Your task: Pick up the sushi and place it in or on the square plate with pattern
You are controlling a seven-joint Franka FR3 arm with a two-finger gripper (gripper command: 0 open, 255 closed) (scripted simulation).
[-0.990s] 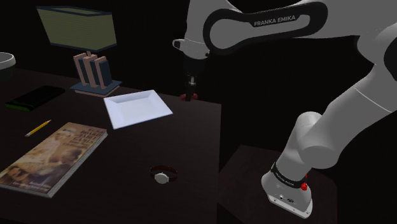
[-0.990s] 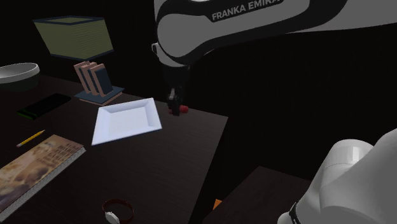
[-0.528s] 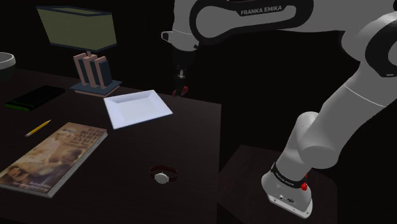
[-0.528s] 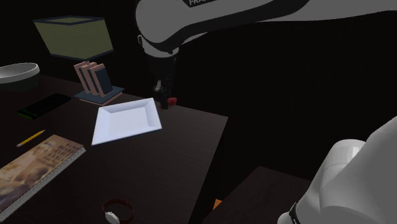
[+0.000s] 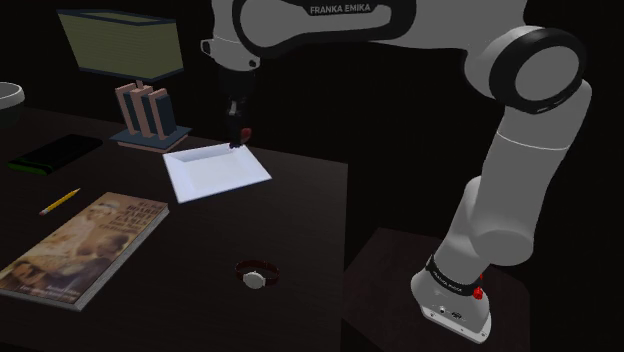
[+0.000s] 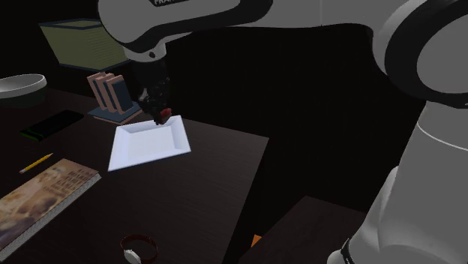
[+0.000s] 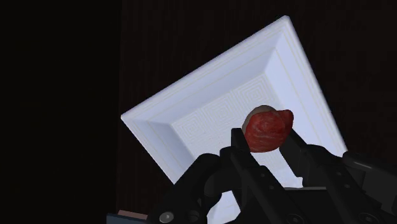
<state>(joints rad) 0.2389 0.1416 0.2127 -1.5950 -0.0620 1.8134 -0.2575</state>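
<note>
Starting at the shoulder view's left, we see a pencil (image 5: pixel 60 202) and a magazine (image 5: pixel 88 248) lying on the dark table (image 5: pixel 300 215), with a lamp (image 5: pixel 120 42) and a few books (image 5: pixel 148 110) behind them. Next comes the white square plate (image 5: pixel 215 172) (image 6: pixel 146 146); the wrist view shows a fine maze-like pattern on its floor (image 7: pixel 203 121). Over the plate's far rim hangs the gripper (image 5: pixel 238 136) (image 6: pixel 159 112) (image 7: pixel 267 145), its two black fingers (image 7: pixel 239 145) clamped on the red sushi (image 5: pixel 245 133) (image 6: pixel 162 115) (image 7: pixel 270 129). The sushi sits right between the fingertips, lifted off the table, with the plate beneath it. Further right a wristwatch (image 5: pixel 257 275) lies near the table's front edge, and the stand (image 5: pixel 455 300) is at the lower right.
</note>
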